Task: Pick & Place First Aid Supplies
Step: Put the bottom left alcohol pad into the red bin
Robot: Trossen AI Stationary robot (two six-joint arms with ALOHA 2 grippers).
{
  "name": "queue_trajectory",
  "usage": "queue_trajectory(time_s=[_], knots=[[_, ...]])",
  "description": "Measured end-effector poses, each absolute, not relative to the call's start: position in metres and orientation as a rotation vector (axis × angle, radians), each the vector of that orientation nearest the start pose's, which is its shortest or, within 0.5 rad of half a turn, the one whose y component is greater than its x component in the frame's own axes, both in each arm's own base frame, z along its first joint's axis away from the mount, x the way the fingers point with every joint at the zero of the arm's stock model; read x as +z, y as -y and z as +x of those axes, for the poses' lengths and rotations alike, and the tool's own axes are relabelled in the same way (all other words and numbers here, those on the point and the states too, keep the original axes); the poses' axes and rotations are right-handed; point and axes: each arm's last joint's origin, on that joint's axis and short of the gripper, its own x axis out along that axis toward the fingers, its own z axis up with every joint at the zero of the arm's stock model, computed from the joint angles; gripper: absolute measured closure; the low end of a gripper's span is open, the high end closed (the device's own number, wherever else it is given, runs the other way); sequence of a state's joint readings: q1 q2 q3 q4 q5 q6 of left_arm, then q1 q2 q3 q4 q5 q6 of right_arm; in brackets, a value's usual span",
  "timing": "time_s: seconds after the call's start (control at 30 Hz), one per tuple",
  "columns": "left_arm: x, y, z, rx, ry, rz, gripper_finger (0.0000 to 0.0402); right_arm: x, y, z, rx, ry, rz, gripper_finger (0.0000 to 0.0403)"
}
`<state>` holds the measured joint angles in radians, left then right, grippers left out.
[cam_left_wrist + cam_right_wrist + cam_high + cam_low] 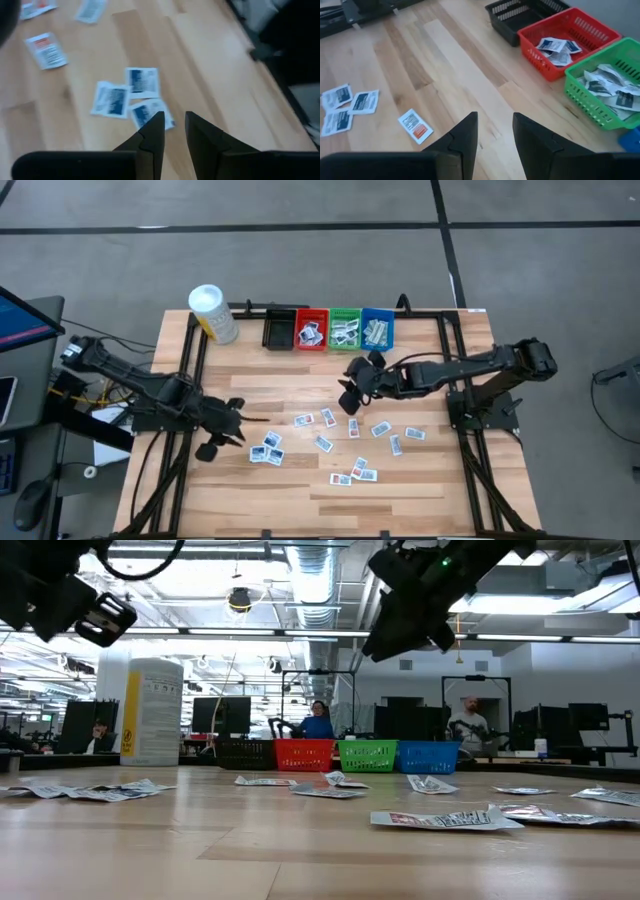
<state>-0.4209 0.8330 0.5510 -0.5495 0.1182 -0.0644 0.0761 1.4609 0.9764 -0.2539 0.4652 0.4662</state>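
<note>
Several first aid supplies, small flat white packets, lie scattered flat on the wooden table (300,395). One cluster (267,447) lies at the left, and others (381,429) lie toward the middle and right. My left gripper (236,430) hovers open just left of that cluster; the left wrist view shows three blue-printed packets (142,82) beyond its fingertips (174,125). My right gripper (351,388) hangs open above bare table in front of the bins, and nothing sits between its fingers (495,122). A packet with an orange mark (415,126) lies ahead of it.
Four small bins stand in a row at the far edge: black (278,328), red (311,330), green (345,330), blue (378,330). The red, green and blue bins hold packets. A white bottle with a yellow stripe (212,313) stands at the far left. Bare wood lies between bins and packets.
</note>
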Motion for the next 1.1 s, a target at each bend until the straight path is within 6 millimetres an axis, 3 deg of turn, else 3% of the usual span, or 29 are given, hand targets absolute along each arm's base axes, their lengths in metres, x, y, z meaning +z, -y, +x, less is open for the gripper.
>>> queue_trajectory(time_s=[0.2,0.53,0.73,1.1], knots=[[0.217,0.072,0.145,-0.3,-0.843,-0.031,0.0325,0.242,-0.024,0.304,-0.473,-0.621,0.229,0.0285],[0.186,0.094,0.165,-0.25,-0.988,-0.033,0.0325,0.242,-0.055,0.3,-0.367,-0.632,0.202,0.0285],[0.175,0.106,0.184,-0.26,-0.94,-0.052,0.0325,0.242,-0.079,0.295,-0.288,-0.638,0.176,0.0285],[0.151,0.11,0.191,-0.22,-1.047,-0.032,0.0325,0.242,-0.1,0.289,-0.221,-0.642,0.158,0.0285]])
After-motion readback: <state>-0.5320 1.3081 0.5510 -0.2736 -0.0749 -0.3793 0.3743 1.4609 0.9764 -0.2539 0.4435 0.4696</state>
